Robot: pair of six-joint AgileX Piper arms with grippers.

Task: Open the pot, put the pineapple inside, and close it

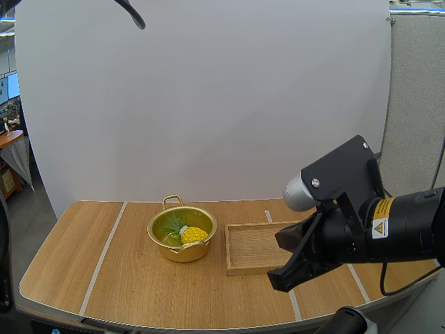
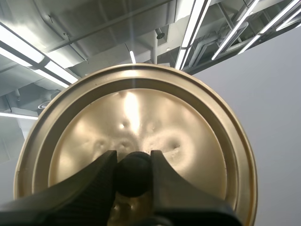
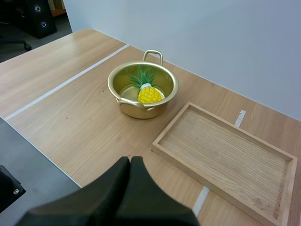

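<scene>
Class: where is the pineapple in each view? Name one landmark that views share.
High view: pineapple in the pot, left of the tray.
Right wrist view: pineapple in the pot, beside the tray.
Left wrist view: left gripper pinching the lid's knob.
Shared landmark: the tray, high and right wrist.

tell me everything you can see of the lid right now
The lid is a round disc of shiny gold-coloured metal, with a few shallow dents near its middle and a raised ring just inside its rim. A round black knob sits at its centre. The left gripper has its jaws pinched on that knob from both sides; nothing else touches the lid. Its knob side faces the gripper. It is off the pot, which stands open.
</scene>
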